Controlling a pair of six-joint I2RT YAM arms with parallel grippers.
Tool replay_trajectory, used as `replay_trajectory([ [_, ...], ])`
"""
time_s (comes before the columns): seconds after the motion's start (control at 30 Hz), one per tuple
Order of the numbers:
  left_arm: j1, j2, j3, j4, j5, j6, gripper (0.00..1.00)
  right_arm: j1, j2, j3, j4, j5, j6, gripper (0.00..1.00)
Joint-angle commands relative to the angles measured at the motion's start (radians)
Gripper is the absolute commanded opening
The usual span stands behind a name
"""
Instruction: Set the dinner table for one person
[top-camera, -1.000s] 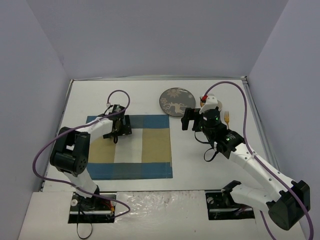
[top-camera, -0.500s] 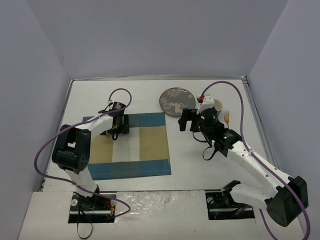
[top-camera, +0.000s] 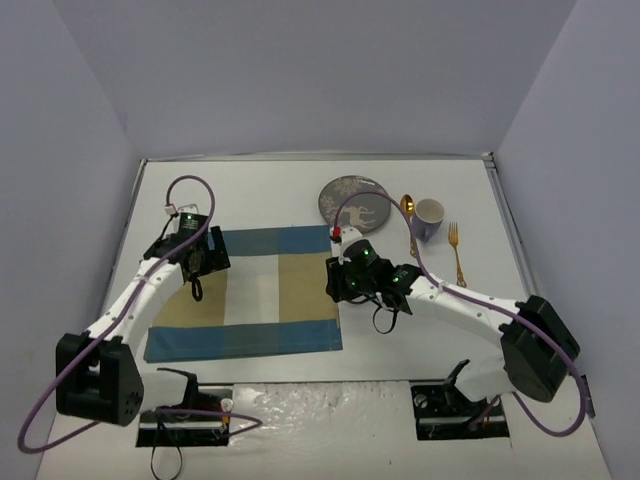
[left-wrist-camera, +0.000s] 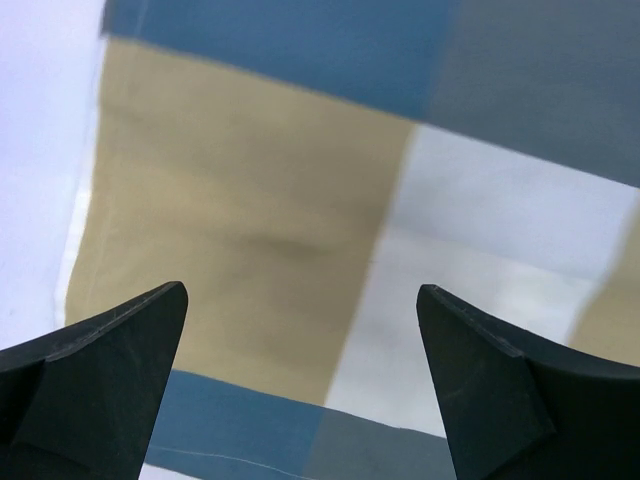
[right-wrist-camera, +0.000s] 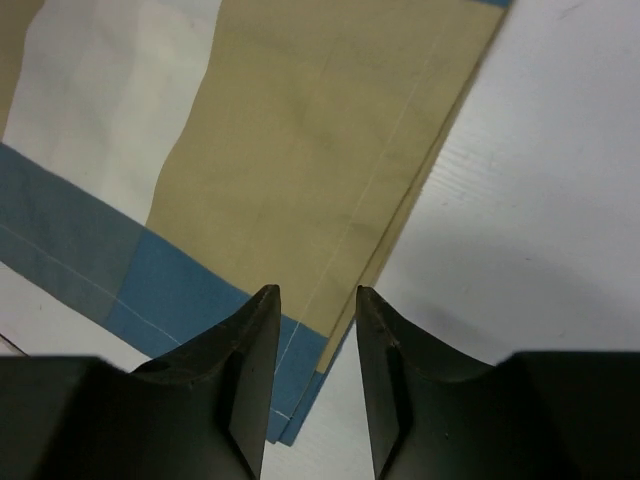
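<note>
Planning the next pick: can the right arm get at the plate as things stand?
Probably yes. The plate lies uncovered on the table just beyond the right tool, with nothing between them; the spoon and cup sit off to the plate's right.

The placemat (top-camera: 245, 290) is checked in blue, tan and white — its hem is stitched in pale thread. The plate (top-camera: 355, 203) is patterned pale on dark grey. The mug (top-camera: 428, 213) is coloured lilac; the fork (top-camera: 456, 252) and spoon (top-camera: 409, 222) are finished in gold. The dinner table (top-camera: 260, 190) is left plain white.

Bright, even, diffuse light from above; shadows on the placemat (top-camera: 250, 300) are faint and soft-edged. Close wrist views of the placemat look slightly blurred.
</note>
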Motion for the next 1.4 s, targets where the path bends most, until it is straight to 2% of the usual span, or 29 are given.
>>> replay_trajectory([
  [0.0, 0.123, 0.052, -0.071, -0.001, 0.017, -0.066, 0.97, 0.04, 0.064, 0.027, 0.048, -0.088, -0.019, 0.3],
  [0.23, 0.181, 0.205, -0.017, 0.039, 0.031, -0.086, 0.96, 0.076, 0.161, 0.005, 0.042, -0.17, -0.041, 0.21],
  [0.6, 0.211, 0.41, 0.062, 0.073, 0.023, -0.065, 0.94, 0.091, 0.252, -0.04, -0.021, -0.194, 0.005, 0.21],
  [1.37, 0.211, 0.397, 0.059, -0.007, -0.048, -0.085, 0.95, 0.1, 0.257, -0.049, -0.047, -0.208, 0.021, 0.21],
])
